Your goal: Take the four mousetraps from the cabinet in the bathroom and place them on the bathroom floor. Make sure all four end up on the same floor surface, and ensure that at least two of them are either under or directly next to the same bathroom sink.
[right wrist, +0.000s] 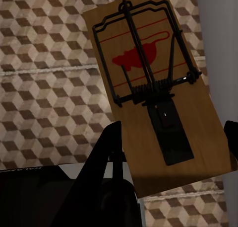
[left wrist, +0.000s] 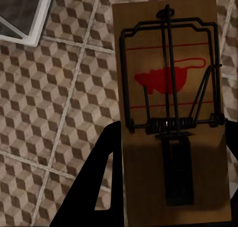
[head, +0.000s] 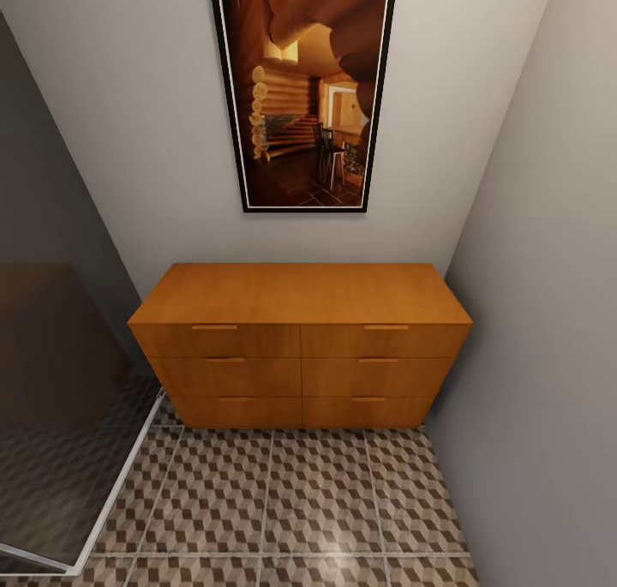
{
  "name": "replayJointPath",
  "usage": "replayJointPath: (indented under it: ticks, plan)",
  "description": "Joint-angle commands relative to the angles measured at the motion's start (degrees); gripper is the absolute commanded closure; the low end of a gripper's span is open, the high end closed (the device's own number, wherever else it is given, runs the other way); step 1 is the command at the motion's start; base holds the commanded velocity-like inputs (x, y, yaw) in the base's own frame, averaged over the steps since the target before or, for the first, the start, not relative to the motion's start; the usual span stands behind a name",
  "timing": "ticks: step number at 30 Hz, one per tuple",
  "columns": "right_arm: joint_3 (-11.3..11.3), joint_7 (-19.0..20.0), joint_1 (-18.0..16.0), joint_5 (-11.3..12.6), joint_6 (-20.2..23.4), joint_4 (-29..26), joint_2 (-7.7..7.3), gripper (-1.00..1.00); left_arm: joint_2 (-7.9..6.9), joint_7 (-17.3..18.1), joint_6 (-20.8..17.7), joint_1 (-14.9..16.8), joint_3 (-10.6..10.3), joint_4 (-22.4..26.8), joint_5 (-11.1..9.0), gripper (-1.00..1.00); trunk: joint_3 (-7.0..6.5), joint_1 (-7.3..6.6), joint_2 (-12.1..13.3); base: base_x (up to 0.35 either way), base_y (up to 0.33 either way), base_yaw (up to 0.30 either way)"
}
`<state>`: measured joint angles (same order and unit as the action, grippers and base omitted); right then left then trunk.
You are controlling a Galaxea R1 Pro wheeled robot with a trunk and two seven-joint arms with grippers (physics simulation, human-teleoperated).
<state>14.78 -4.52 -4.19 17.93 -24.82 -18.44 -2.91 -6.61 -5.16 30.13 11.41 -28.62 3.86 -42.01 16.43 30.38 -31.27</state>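
My left gripper (left wrist: pixel 171 137) is shut on a mousetrap (left wrist: pixel 168 78), a tan board with a dark spring bar and a red mark, held flat between the dark fingers (left wrist: pixel 106 177) above the cube-patterned bathroom floor (left wrist: pixel 54 103). My right gripper (right wrist: pixel 172 130) is shut on a second mousetrap (right wrist: pixel 144 63), also above the floor (right wrist: pixel 44 88). In the head view the orange-brown cabinet (head: pixel 300 364) stands against the far wall with all six drawers shut and its top bare. The tiled floor (head: pixel 283 501) stretches in front of it. The sink is out of view.
A glass shower wall with a white frame (head: pixel 120 484) stands at the left, its corner (left wrist: pixel 29 23) near the left gripper. A grey wall (head: pixel 540 356) closes the right side, close to the right gripper (right wrist: pixel 218 33). A framed picture (head: pixel 304 90) hangs above the cabinet.
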Motion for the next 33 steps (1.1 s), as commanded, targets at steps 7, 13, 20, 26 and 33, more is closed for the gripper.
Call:
replayJointPath:
  ticks: [7,13,20,26,33]
  plan:
    - [0.5,-0.5,0.0,0.4,-0.1,0.0,-0.06,1.0,0.2,-0.8,0.1,0.0,-0.5,-0.4,0.2,1.0,0.08,0.02,-0.1,0.0,0.0,0.0]
    - [0.6,-0.4,0.0,0.4,-0.2,0.0,-0.01,1.0,0.18,-0.7,0.2,0.0,-0.6,-0.4,0.3,1.0,0.08,0.02,-0.1,0.0,0.0,0.0]
    - [0.6,-0.5,0.0,0.4,-0.2,0.0,0.01,1.0,0.26,-0.6,0.2,0.0,-0.6,-0.4,0.4,1.0,0.08,0.02,-0.1,0.0,0.0,0.0]
    - [0.5,-0.5,0.0,0.4,-0.2,0.0,-0.09,1.0,0.97,-0.6,0.1,0.0,-0.7,-0.4,0.4,1.0,0.08,0.02,-0.1,0.0,0.0,0.0]
    - [0.6,-0.4,0.0,0.4,-0.2,0.0,-0.03,1.0,1.15,-0.6,0.2,0.0,-0.7,-0.4,0.4,1.0,0.08,0.02,-0.1,0.0,0.0,0.0]
